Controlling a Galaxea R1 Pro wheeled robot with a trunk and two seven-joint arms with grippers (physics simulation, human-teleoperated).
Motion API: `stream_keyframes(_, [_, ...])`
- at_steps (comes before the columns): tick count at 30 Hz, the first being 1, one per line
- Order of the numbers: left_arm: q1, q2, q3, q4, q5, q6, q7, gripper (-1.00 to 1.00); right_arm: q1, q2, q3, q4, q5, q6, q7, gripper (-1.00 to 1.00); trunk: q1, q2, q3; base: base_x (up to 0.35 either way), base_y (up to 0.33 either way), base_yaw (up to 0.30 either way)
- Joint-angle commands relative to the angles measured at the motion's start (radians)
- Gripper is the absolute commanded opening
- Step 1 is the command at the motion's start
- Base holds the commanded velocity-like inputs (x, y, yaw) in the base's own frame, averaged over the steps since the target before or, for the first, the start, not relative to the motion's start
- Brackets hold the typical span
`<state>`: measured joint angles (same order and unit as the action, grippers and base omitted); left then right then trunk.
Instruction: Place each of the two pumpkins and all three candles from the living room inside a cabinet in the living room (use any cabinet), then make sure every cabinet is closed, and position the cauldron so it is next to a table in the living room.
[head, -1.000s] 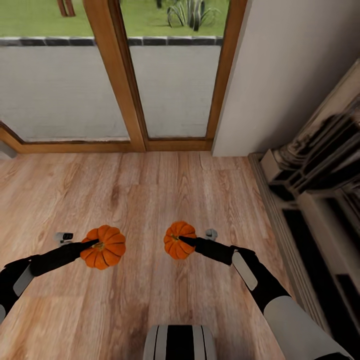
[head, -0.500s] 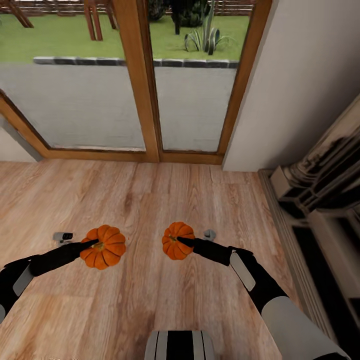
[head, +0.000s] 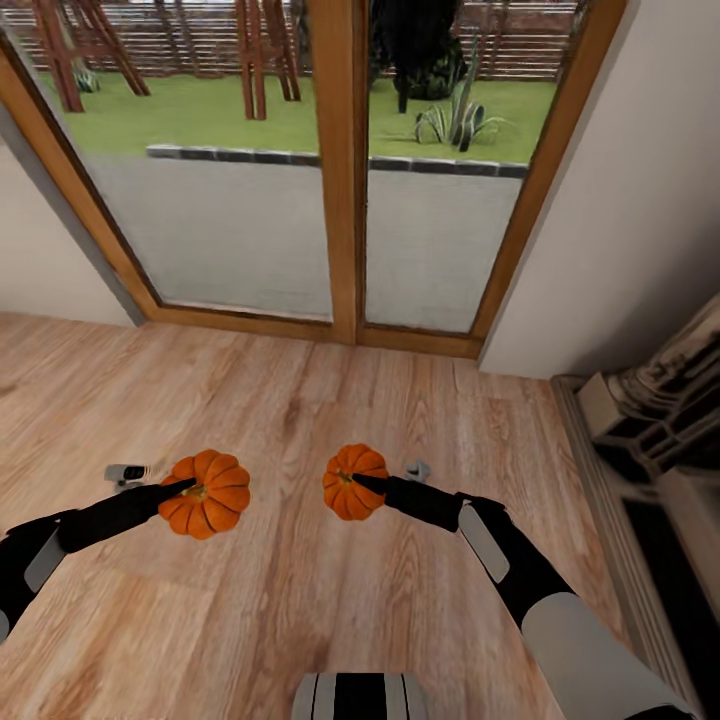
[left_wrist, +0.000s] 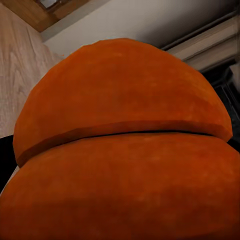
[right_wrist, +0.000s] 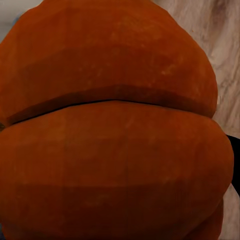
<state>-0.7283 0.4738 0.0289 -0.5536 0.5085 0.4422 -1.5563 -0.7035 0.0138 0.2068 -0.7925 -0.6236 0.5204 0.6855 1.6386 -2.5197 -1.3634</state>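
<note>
Ahead of you the plank floor (head: 300, 400) lies open up to the wood-framed glass doors (head: 345, 170); a pale wall (head: 640, 220) and the dark fireplace (head: 670, 440) edge your right side. Your left gripper (head: 190, 487) pinches one pumpkin (head: 208, 494), your right gripper (head: 357, 481) pinches the other pumpkin (head: 352, 480), both carried above the floor, well apart from each other.
</note>
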Motion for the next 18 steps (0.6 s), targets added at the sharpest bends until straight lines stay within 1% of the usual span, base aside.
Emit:
stream_keyframes(1, [0.0, 0.0, 0.0, 0.0, 0.001, 0.01, -0.004, -1.0, 0.0, 0.0, 0.0, -0.001, -0.011, 0.009, -0.003, -1.0, -0.001, 0.0, 0.004, 0.0, 0.0, 0.25])
stream_keyframes(18, [0.0, 0.0, 0.001, 0.001, 0.001, 0.01, -0.003, -1.0, 0.0, 0.0, 0.0, 0.001, -0.013, 0.009, -0.004, -1.0, -0.008, 0.004, 0.087, 0.0, 0.0, 0.25])
